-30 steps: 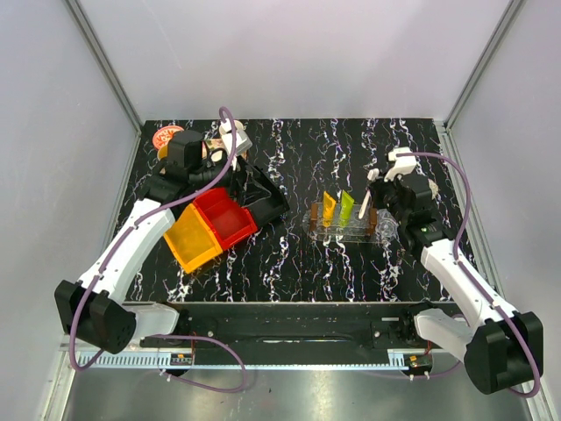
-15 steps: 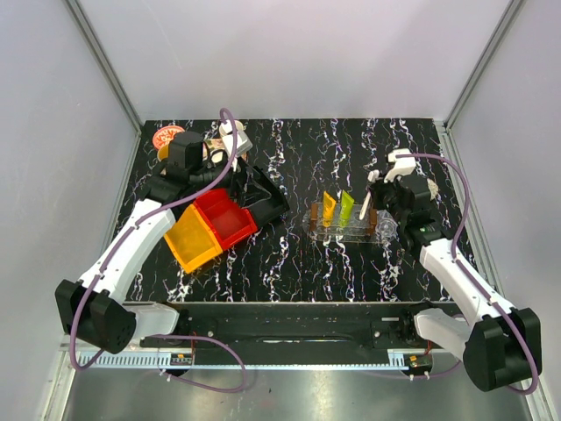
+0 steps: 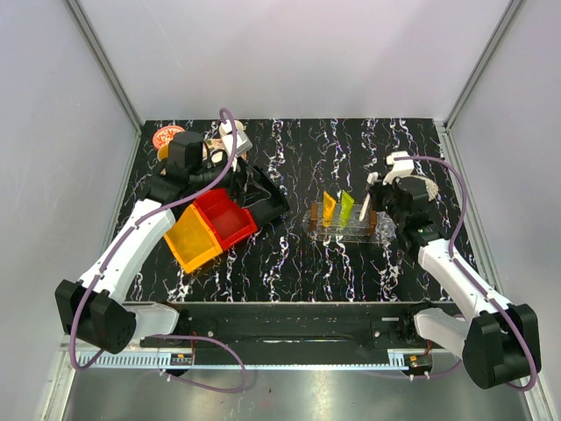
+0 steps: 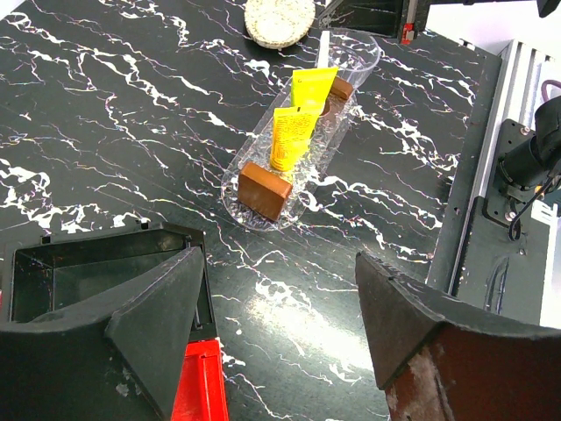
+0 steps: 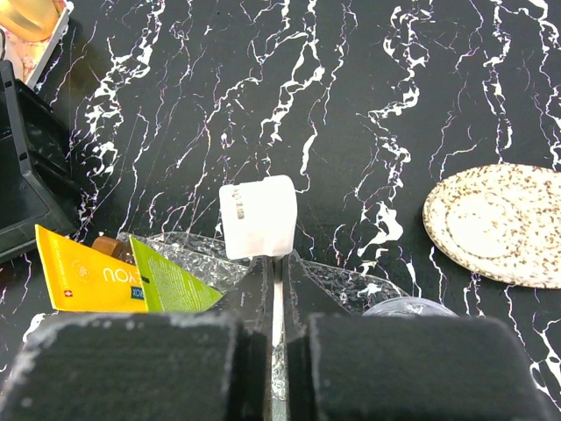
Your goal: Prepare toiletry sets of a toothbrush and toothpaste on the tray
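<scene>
Writing: the letters "NOU" can be read on the orange tube (image 5: pixel 83 263), beside a small red square with a white cross; the rest is hidden by the green tube (image 5: pixel 171 282). No other print can be made out.
Surface (image 3: pixel 289 263): black, marbled with white veins.
Room: pale grey walls (image 3: pixel 289 53) are seen on three sides, with aluminium frame bars (image 3: pixel 105 61) at the corners.
Tray (image 4: pixel 361 60): clear and oval, laid flat on the surface right of centre; a clear rack (image 4: pixel 265 189) with brown ends is stood in it.
Tubes: both are stood in the rack side by side, flat ends up.
Toothbrush (image 5: pixel 257 217): held nearly upright, head up, over the right end of the tray, just beside the green tube. Whether its lower end touches the rack cannot be told.
Right gripper (image 5: pixel 277 263): clamped on the toothbrush's stick.
Left gripper (image 4: pixel 276 289): fingers are spread wide with nothing between them, over a black bin (image 4: pixel 79 272), well apart from the tray.
Bins: a red bin (image 3: pixel 226 217) and a yellow bin (image 3: pixel 193 239) are set just beside the black one.
Plate (image 5: pixel 504 224): speckled, laid on the surface near the tray's right end.
</scene>
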{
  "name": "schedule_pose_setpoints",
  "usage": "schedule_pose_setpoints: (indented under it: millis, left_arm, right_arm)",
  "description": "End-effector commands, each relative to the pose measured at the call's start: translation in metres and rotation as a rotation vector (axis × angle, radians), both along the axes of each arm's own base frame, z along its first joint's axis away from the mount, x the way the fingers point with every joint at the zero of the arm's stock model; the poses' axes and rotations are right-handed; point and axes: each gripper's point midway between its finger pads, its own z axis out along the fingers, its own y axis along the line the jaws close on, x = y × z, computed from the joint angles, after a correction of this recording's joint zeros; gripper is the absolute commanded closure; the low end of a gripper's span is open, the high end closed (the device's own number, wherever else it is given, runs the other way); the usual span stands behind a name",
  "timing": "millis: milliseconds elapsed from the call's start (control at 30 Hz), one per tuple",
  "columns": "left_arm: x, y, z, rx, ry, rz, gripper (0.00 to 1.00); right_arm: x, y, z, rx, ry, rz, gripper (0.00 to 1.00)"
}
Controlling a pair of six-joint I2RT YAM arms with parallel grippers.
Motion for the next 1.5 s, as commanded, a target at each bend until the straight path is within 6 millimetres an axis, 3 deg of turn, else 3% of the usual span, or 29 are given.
schedule_pose_setpoints:
  millis: [0,467,1467]
  left_arm:
    - [0.0,0.001,0.017,-0.028,-0.068,-0.007,0.26]
    - [0.0,0.0,0.016,-0.03,-0.065,-0.012,0.26]
    - [-0.001,-0.002,0.011,-0.035,-0.052,-0.03,0.26]
  right_arm:
    - [0.008,-0.002,0.014,0.003,-0.069,-0.005,1.0]
    - [0.008,0.003,-0.003,0.012,-0.031,0.021,1.0]
    - [0.008,0.013,-0.011,0.004,-0.056,0.09,1.0]
